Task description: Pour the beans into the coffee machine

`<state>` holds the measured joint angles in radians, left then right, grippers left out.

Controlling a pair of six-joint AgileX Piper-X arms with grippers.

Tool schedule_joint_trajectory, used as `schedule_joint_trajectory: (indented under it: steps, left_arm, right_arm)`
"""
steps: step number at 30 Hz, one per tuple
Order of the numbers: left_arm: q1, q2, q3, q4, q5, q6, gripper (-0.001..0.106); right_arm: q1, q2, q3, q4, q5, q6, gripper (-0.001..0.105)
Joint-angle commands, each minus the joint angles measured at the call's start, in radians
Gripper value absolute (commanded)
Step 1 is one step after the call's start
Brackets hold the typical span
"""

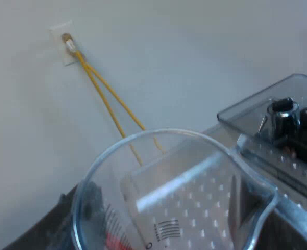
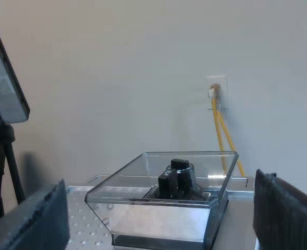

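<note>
A clear measuring glass (image 1: pixel 184 198) with printed scale marks hangs tilted just above the espresso machine's perforated metal top (image 1: pixel 299 172), its spout toward the bean hopper (image 1: pixel 278 112). My left gripper is shut on the glass, with a dark finger (image 1: pixel 88 205) showing behind its wall. I see straight through the glass to the metal top. In the right wrist view the smoky hopper (image 2: pixel 163 200) stands uncovered, a black knob (image 2: pixel 176 177) at its centre. My right gripper (image 2: pixel 159 182) is open, its fingers wide apart and level with the hopper, a short way from it.
A plain wall stands behind the machine, with a socket (image 2: pixel 216 91) and yellow cables (image 1: pixel 109 101) running down from it. A dark panel on a thin stand (image 2: pixel 2 83) rises beside the machine top (image 2: pixel 85 219).
</note>
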<state>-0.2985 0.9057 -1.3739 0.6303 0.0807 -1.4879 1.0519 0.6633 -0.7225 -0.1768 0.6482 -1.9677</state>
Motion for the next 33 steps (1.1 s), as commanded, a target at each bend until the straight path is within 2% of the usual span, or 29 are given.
schedule_joint_trajectory:
  steps: [1, 7, 12, 13, 14, 16, 23, 25, 27, 30, 33]
  left_arm:
    - [-0.069, 0.091, -0.090, 0.000, -0.081, 0.057, 0.001]
    - [-0.116, 0.264, -0.238, 0.000, -0.106, 0.082, 0.001]
    - [-0.122, 0.304, -0.266, 0.000, -0.106, 0.082, 0.001]
    - [-0.143, 0.369, -0.298, -0.007, -0.106, 0.089, 0.001]
    - [-0.161, 0.400, -0.326, -0.007, -0.109, 0.156, 0.001]
    - [-0.187, 0.431, -0.340, -0.007, -0.128, 0.201, 0.001]
    - [-0.238, 0.502, -0.352, -0.075, -0.176, 0.297, 0.001]
    - [-0.246, 0.521, -0.352, -0.105, -0.222, 0.419, 0.001]
    - [-0.245, 0.535, -0.352, -0.131, -0.228, 0.497, 0.001]
    - [-0.245, 0.548, -0.352, -0.148, -0.228, 0.516, 0.001]
    - [-0.245, 0.560, -0.352, -0.159, -0.228, 0.564, 0.001]
  right_arm:
    - [0.000, -0.004, -0.011, -0.005, 0.006, -0.012, 0.074]
    - [0.000, -0.004, -0.009, 0.003, 0.006, -0.012, 0.074]
    - [0.000, -0.004, -0.009, 0.003, 0.006, -0.012, 0.074]
    - [0.000, -0.001, -0.009, 0.003, 0.006, -0.012, 0.074]
    - [0.000, 0.000, -0.009, 0.003, 0.006, -0.012, 0.074]
    - [0.000, 0.000, -0.009, 0.003, 0.006, -0.012, 0.074]
    - [0.000, 0.000, -0.009, 0.003, 0.006, -0.012, 0.074]
    - [0.000, 0.000, -0.009, 0.003, 0.006, -0.012, 0.074]
    - [0.000, 0.000, -0.009, 0.003, 0.006, -0.012, 0.074]
    - [0.000, 0.000, -0.009, 0.003, 0.006, -0.012, 0.074]
    - [0.000, 0.000, -0.009, 0.003, 0.006, -0.012, 0.074]
